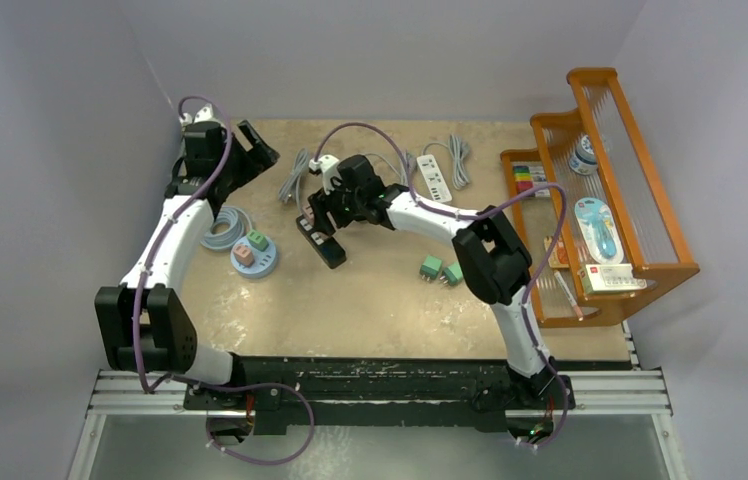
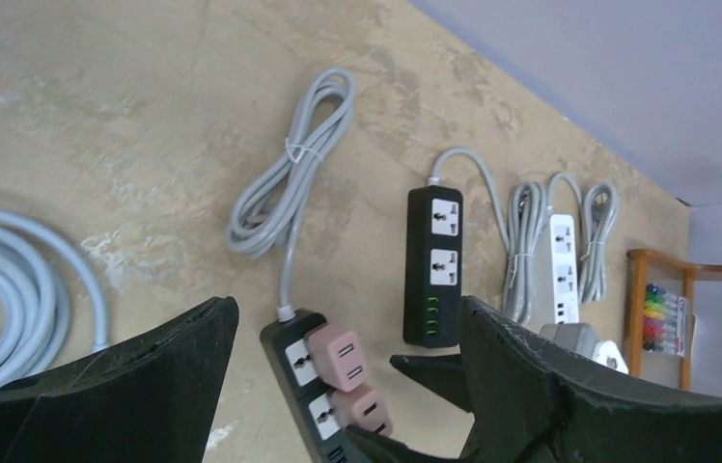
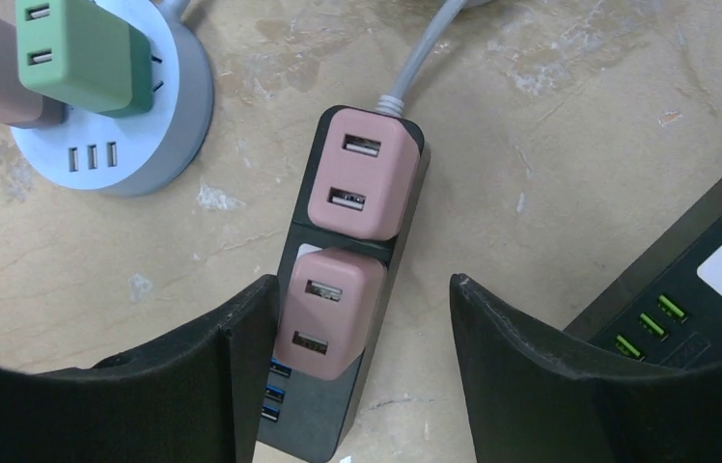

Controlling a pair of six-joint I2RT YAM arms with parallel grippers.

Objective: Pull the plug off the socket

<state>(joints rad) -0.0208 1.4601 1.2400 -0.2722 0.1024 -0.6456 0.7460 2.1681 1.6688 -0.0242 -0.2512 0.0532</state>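
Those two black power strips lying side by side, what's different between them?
The plugged strip holds two pink plugs in its sockets; the bare strip has both sockets empty. The plugged strip's small ports are blue; the bare strip's are green. The right gripper straddles the plugged strip; the bare strip lies outside its fingers. Both are black with grey cables.

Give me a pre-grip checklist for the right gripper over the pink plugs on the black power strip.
1. Right gripper open: ok.
2. Pink square charger plug farther from the cable between its fingers: ok.
3. That plug centred between the fingers: not ok, it sits close to one finger.
4. Second pink plug outside the fingers: ok.
5. Long black power strip braced by left gripper: not ok, it is open and away from the strip.
6. Fingers low enough on the plug's sides: cannot tell.
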